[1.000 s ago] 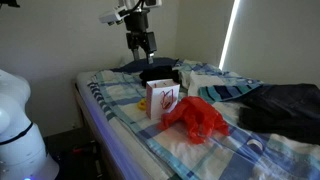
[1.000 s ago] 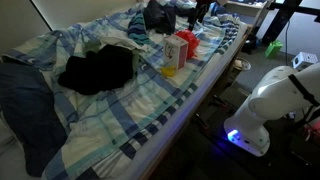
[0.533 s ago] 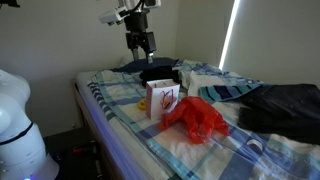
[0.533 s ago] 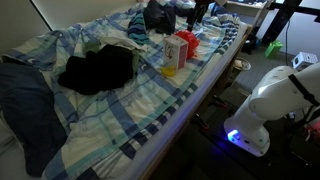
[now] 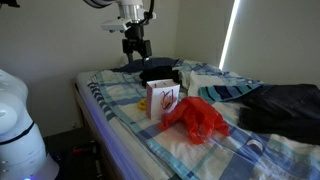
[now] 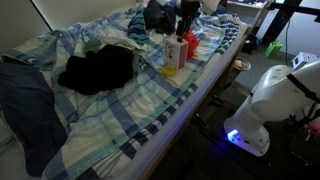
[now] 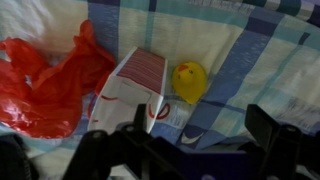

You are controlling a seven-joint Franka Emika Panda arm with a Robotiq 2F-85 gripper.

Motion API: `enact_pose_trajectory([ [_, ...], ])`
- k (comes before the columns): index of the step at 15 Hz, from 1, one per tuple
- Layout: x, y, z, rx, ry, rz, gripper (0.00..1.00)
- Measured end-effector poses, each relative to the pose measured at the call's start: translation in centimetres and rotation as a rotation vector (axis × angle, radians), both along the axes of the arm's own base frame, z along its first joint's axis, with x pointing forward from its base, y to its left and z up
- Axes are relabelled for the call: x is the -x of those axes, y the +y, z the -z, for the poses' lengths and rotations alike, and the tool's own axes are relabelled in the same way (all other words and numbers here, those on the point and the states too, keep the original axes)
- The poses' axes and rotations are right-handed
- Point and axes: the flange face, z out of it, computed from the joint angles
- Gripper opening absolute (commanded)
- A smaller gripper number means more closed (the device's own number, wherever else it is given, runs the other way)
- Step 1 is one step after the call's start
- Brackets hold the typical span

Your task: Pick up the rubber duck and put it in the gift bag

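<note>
One rubber duck (image 7: 190,82) beside the gift bag (image 7: 135,88), beneath the high, wide-spread, empty tool (image 7: 200,128).

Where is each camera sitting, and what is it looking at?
An exterior view: low beside the bed, facing across it at the bag; shows the arm and end effector above.
An exterior view: higher, looking along the bed towards the bag; shows the end effector near it.
Wrist view: on the arm, looking down at the duck; shows the end effector's dark fingers.
All three views share the bag.
</note>
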Motion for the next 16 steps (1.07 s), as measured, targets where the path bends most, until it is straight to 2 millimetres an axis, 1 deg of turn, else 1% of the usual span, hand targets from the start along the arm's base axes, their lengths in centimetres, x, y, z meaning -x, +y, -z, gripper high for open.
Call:
enact_pose_trajectory([
  [3, -0.7, 1.0, 1.5, -0.007, 0.036, -0.051, 1.0],
  [9, -0.8, 1.1, 2.0, -0.006, 0.048, -0.054, 1.0],
  [11, -0.7, 1.6, 3.1, -0.003, 0.071, -0.064, 1.0],
  [16, 0.0, 3.9, 7.3, 0.005, 0.159, -0.124, 1.0],
])
